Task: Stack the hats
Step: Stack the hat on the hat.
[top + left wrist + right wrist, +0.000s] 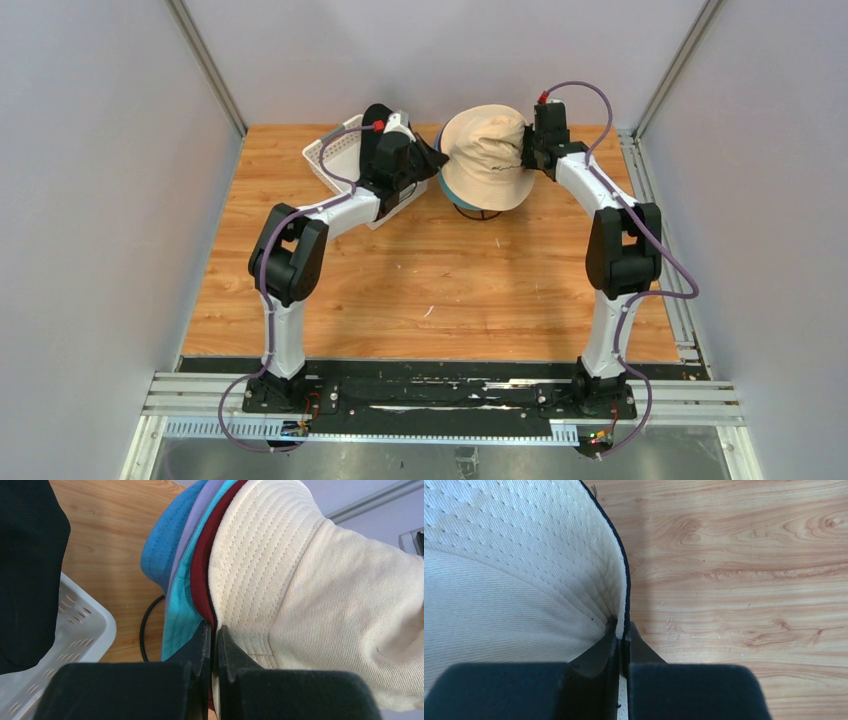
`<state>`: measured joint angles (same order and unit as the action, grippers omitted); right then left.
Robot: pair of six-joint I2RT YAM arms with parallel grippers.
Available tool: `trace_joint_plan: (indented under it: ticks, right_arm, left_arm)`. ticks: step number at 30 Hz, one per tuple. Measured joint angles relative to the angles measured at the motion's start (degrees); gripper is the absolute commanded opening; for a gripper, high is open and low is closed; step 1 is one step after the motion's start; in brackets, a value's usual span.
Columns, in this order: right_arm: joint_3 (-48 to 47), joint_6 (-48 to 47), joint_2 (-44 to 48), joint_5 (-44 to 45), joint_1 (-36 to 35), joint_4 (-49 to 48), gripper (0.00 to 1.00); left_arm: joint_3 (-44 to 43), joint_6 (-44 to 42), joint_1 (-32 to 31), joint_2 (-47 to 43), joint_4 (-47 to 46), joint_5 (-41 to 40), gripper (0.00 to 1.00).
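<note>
Left wrist — black hat in white basket, left pincer pinching beige hat.

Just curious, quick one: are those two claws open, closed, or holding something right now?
The left gripper: closed, pinching the brim of the beige hat.
The right gripper: closed, pinching the same brim on its opposite side.

- The beige hat sits on top at the far middle of the wooden table.
- The left gripper pinches its left brim, and the right gripper pinches the right brim.
- The teal hat shows as a sliver of brim underneath, with the black wire stand below.
- The white basket sits just left with the black hat in it, partly behind the left arm.
</note>
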<state>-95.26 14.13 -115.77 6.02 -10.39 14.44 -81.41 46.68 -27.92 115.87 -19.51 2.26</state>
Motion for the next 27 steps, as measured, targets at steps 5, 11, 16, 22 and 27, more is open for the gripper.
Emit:
trace_joint_plan:
  ticks: [5, 11, 16, 22, 27]
  right_arm:
    - [-0.11, 0.20, -0.24, -0.98, 0.02, 0.31, 0.01]
    - [1.60, 0.94, 0.90, -1.38, 0.02, -0.31, 0.02]
    - [6.71, 1.44, 4.70, -2.03, 0.00, -1.97, 0.33]
    - [11.91, 1.36, 10.23, -1.81, -0.02, 2.03, 0.46]
    - [14.49, 1.16, 13.84, -1.40, -0.02, 7.08, 0.47]
  left_arm:
    - [0.94, 0.50, 0.07, -0.09, -1.44, 0.00, 0.00]
    - [1.97, 0.57, 0.07, -0.33, -2.75, 0.00, 0.00]
    - [2.14, 0.52, 0.11, -0.37, -2.91, -0.07, 0.00]
    - [2.27, 0.22, 0.59, -0.42, -1.88, 0.00, 0.04]
    - [1.62, -0.63, 0.76, -0.42, 0.63, 0.17, 0.16]
